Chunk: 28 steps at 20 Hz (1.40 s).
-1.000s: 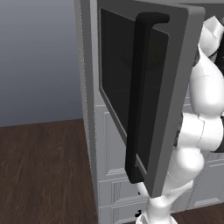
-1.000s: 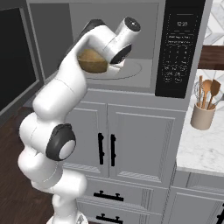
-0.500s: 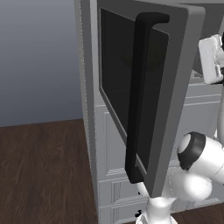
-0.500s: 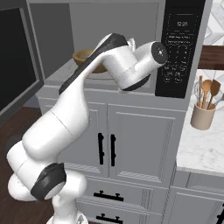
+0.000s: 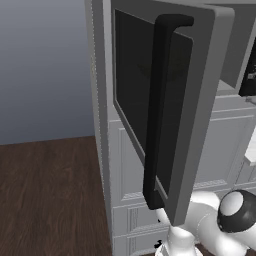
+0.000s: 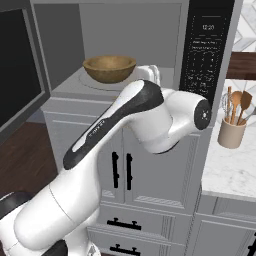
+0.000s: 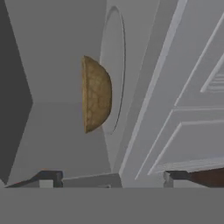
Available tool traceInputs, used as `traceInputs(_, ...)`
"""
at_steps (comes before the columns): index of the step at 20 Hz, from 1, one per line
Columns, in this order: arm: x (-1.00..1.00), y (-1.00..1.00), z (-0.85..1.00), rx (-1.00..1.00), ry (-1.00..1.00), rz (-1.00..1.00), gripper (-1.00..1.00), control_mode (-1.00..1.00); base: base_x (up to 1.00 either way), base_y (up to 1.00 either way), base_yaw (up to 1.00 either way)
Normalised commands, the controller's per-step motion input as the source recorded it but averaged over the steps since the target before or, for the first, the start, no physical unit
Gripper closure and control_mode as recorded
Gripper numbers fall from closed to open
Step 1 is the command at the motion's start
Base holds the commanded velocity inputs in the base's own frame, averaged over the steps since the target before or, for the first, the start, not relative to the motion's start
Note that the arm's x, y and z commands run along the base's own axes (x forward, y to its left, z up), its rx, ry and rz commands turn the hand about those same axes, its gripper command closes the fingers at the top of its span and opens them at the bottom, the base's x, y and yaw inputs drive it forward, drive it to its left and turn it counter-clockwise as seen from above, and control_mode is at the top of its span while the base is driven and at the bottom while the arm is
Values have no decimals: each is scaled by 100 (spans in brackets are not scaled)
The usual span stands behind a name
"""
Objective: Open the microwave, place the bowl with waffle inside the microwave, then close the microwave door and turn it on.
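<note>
Inside the open microwave [image 6: 150, 45], the bowl [image 6: 109, 68] sits on the round turntable plate [image 6: 95, 82], brown and wood-toned, upright in the cavity. From the hand camera the bowl [image 7: 96, 94] appears tipped by the turned view but sits upright on the plate, with the fingers [image 7: 49, 178] set wide apart and holding nothing, well clear of it. Microwave door [image 5: 165, 100] swung fully outward, its black bar handle [image 5: 161, 110] facing the room. White arm elbow bent in front of the lower cabinet doors [image 6: 165, 180]. Utensil crock [image 6: 231, 133] standing on the marble countertop [image 6: 225, 170] at right.
</note>
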Motion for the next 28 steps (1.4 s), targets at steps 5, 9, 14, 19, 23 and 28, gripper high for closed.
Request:
traceInputs(5,-70,30,-27,-19,-12,12,100,-100,0,0,0)
traceInputs(9,-65,9,-6,-8,-18,3,100,-100,0,0,0)
traceInputs(14,-100,33,-2,-7,-17,-13,100,-100,0,0,0)
traceInputs(19,-100,64,-5,-7,-14,-41,100,-100,0,0,0)
traceInputs(23,-100,37,0,-4,-11,-52,100,-100,0,0,0)
traceInputs(28,-100,64,0,-4,-12,-46,100,-100,0,0,0)
